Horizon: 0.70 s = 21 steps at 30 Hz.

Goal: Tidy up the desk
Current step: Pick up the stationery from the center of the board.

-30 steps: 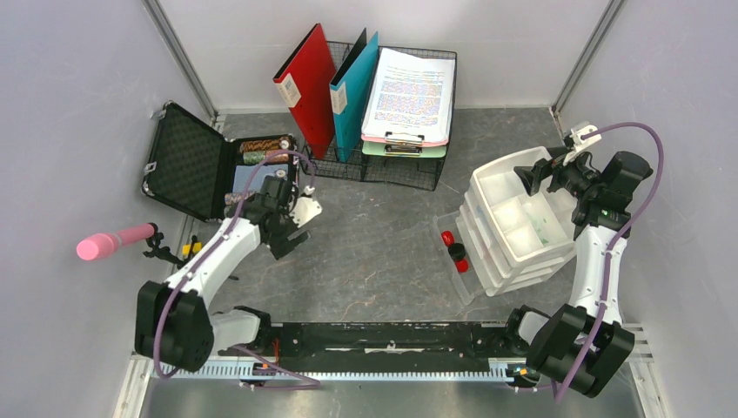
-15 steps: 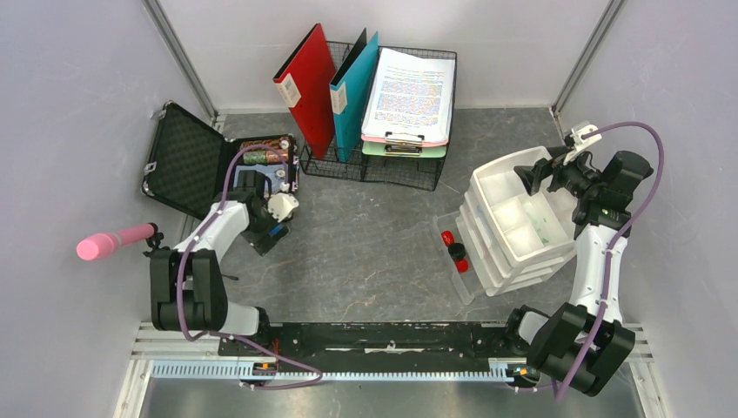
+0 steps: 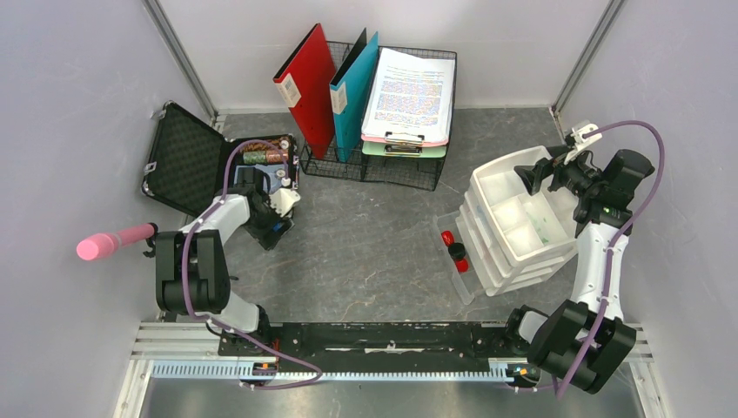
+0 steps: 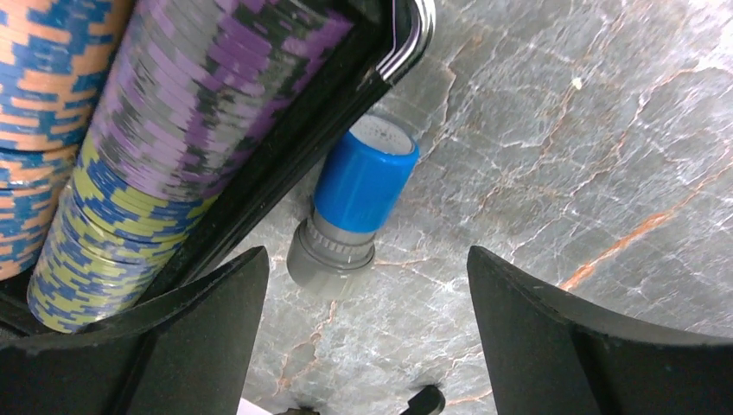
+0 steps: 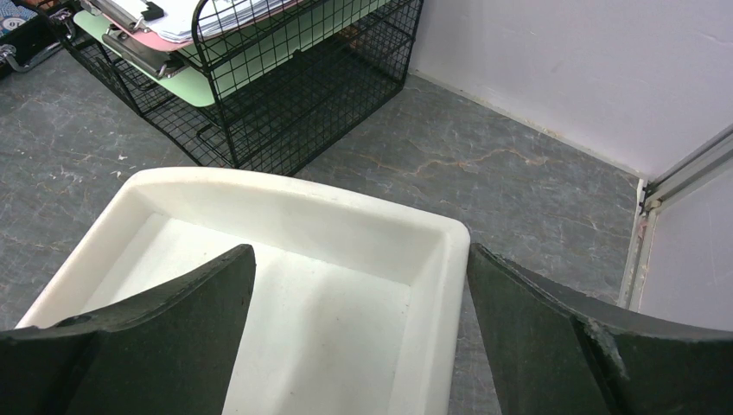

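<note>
My left gripper (image 4: pixel 363 264) has swung over the small blue round stamp (image 4: pixel 365 183) by the black case (image 4: pixel 298 143). Its fingers are wide apart and empty, so I can grab it.

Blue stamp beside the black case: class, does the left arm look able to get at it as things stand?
Probably yes: the left fingers stand open, the blue stamp in the gap between them, nothing over it. The case rim beside it may crowd one finger.

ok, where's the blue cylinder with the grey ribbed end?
Left wrist view, centre: the blue cylinder lies on the grey stone-look desk against the black case's outer edge, ahead of the open left gripper.
</note>
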Available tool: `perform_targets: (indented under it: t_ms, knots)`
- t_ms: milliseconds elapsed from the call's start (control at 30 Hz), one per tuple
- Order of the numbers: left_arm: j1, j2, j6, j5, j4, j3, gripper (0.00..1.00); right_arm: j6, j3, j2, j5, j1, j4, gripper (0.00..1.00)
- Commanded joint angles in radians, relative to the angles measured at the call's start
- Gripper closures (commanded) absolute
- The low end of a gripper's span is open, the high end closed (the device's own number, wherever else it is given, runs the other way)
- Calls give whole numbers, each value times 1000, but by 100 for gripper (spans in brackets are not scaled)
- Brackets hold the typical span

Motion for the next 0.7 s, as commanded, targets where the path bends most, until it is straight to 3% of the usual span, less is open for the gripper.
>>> perform_targets:
  t_ms: [0,333,667]
  knots:
    - [3,-18,-1,82,65,16,9,-1,-71,82,54,-6,-236,2]
    - [2,-83,79,188,16,-16,12,3,-73,87,57,-6,-235,2]
    - [-3,-27,106,198,-20,-10,19,10,-76,87,58,-6,-231,2]
